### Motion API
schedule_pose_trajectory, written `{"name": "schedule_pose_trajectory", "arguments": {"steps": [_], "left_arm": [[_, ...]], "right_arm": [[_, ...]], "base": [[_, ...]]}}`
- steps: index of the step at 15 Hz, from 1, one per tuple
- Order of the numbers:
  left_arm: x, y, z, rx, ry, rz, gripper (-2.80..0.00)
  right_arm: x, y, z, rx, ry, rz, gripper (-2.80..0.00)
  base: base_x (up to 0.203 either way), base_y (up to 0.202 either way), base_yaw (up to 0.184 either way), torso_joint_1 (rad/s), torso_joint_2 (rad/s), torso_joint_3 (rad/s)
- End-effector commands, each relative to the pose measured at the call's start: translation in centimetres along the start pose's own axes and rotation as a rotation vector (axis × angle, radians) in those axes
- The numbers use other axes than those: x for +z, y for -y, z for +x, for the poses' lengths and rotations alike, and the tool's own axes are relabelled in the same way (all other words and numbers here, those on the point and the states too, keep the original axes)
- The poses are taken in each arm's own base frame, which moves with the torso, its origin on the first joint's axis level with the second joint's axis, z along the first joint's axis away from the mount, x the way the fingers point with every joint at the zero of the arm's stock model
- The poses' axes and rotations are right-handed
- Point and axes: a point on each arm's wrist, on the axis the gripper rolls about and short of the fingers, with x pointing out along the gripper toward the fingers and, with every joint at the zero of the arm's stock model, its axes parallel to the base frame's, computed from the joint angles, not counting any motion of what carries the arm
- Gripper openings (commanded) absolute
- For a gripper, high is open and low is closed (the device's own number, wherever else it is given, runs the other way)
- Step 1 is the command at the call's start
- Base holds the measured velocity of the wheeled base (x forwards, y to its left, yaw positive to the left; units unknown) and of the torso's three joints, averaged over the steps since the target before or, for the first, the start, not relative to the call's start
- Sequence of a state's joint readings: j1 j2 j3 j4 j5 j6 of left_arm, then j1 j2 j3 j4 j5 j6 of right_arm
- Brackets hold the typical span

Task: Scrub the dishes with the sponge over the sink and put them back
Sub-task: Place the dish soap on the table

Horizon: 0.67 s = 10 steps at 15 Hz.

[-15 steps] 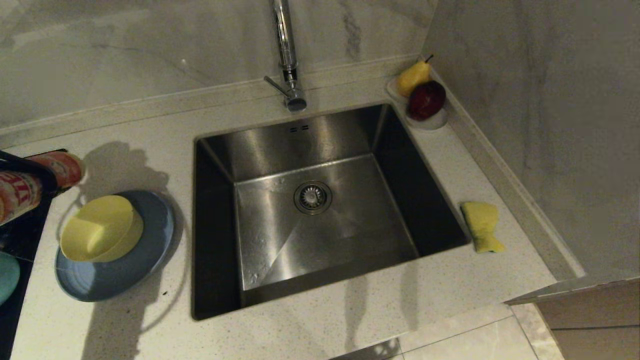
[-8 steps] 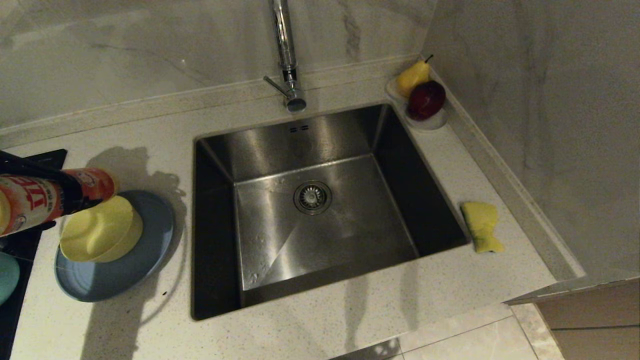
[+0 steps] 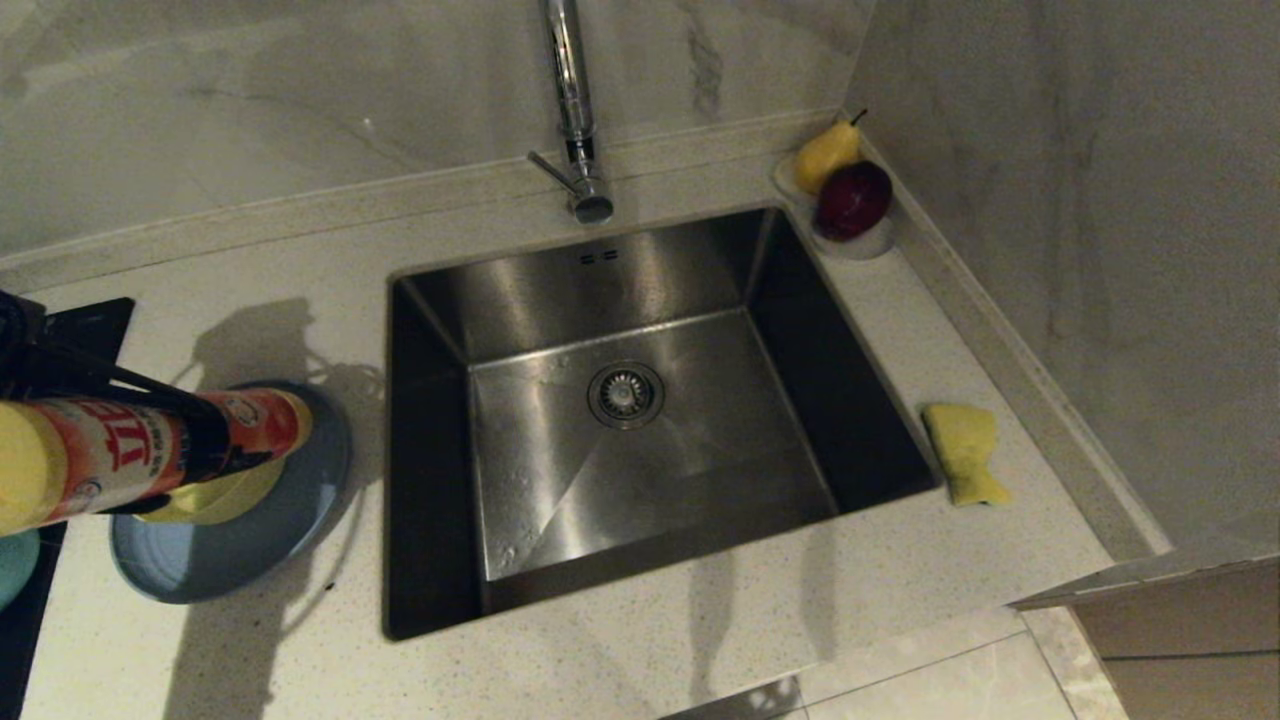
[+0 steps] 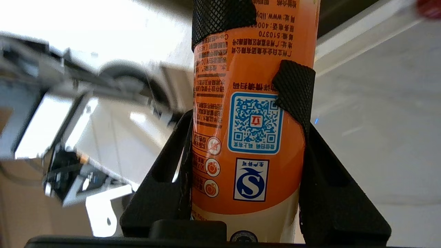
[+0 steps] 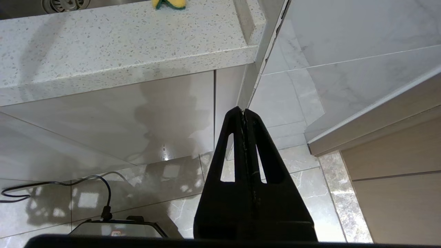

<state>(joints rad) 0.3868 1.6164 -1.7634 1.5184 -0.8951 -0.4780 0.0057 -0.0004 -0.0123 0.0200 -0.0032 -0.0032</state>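
Here we list an orange detergent bottle (image 4: 246,137) pinched between the fingers of the left gripper (image 4: 248,113) — its label carries Chinese print, a QR code, a blue "S" mark and "510370". It hangs tipped over the pale-yellow bowl (image 3: 215,497) on the light-blue plate (image 3: 245,535). The speckled countertop (image 3: 700,640) meets marble walls. The steel sink (image 3: 650,420) holds only its drain strainer (image 3: 625,394). The sponge (image 3: 964,452) lies right of the sink. The fruit dish (image 3: 865,243) holds a pear (image 3: 826,153) and an apple (image 3: 852,199). The right gripper (image 5: 245,113) — fingers pressed together — hangs above counter height.
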Motion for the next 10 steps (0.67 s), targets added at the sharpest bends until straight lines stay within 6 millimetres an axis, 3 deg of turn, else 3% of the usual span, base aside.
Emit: {"name": "schedule_pose_trajectory", "arguments": {"steps": [1, 10], "left_arm": [[-0.1, -0.6, 1.2, 0.025, -0.07, -0.038, -2.8], [-1.4, -0.7, 2.0, 0.064, -0.11, -0.019, -2.8]], "right_arm": [[0.0, 0.0, 0.0, 0.001, 0.001, 0.0, -2.8], [0.0, 0.0, 0.0, 0.001, 0.001, 0.0, -2.8]], "base": [[0.0, 0.0, 0.0, 0.0, 0.0, 0.0], [0.0, 0.0, 0.0, 0.0, 0.0, 0.0]]}}
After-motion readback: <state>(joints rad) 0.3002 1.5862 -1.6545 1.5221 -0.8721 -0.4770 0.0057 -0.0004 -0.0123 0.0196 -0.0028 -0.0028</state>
